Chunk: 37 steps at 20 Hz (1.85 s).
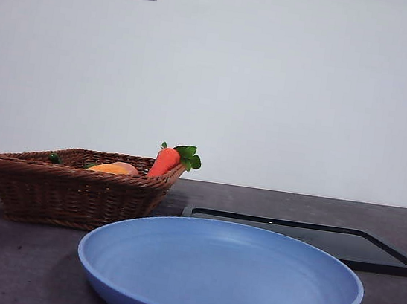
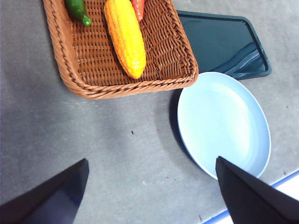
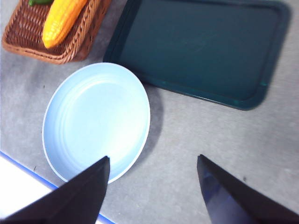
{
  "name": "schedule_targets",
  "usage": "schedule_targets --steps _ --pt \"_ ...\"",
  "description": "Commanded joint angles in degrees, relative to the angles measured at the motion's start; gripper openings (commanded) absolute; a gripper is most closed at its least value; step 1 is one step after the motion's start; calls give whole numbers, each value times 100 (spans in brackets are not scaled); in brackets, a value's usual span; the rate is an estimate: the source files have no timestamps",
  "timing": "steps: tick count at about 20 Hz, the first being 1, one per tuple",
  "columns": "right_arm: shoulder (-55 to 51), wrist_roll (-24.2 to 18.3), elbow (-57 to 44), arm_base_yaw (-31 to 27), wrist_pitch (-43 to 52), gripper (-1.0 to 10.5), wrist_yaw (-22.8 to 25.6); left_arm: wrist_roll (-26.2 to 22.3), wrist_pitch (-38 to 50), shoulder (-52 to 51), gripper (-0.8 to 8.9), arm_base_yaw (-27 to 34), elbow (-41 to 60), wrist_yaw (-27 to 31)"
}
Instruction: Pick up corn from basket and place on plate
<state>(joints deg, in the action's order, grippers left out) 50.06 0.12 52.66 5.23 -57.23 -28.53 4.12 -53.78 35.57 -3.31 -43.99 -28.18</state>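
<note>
Both grippers are held high above the table with jaws spread wide and nothing between them: the left gripper (image 2: 149,191) hangs over bare tabletop near the basket (image 2: 70,74) and the plate (image 2: 224,121), while the right gripper (image 3: 152,186) is moving beside the plate's far rim. The corn (image 2: 125,36) is seen lying flat on the basket floor, lengthwise, with a green pepper (image 2: 77,10) well apart on one side and the carrot (image 2: 138,7) just beside its upper end; in the front view the cob is hidden behind the wicker. The pick is judged not yet begun. It is best done by the left gripper, lowered straight down with the jaws turned across the cob's thick middle, so that the tapered ends and the carrot are avoided. The flared wicker rim must be cleared on the lift, since the basket sits almost touching the plate. Open room is offered over the plate, which is unoccupied; the black tray (image 2: 224,42) lies just beyond and should not be mistaken for the target.
</note>
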Motion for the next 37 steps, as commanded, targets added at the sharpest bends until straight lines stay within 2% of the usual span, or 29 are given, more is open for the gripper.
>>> schedule_targets --steps 1,9,20,22,26,29,37 --pt "404 120 92 219 201 307 -15 103 125 33 443 -20 -81 -76" --pt "2249 133 92 1001 1078 305 37 153 111 33 442 -20 -81 -190" --pt "4120 136 92 1589 2138 286 46 151 133 35 442 -20 -81 -232" --pt "4293 136 92 1679 2260 267 46 151 131 35 442 -20 -81 -232" --pt "4439 133 92 1753 2406 96 46 151 136 35 442 -20 -81 -229" --pt "4437 136 92 1753 2468 14 48 151 168 35 442 -20 -81 -229" --pt "4341 247 116 1731 2417 3 24 149 282 166 415 -20 -103 -223"
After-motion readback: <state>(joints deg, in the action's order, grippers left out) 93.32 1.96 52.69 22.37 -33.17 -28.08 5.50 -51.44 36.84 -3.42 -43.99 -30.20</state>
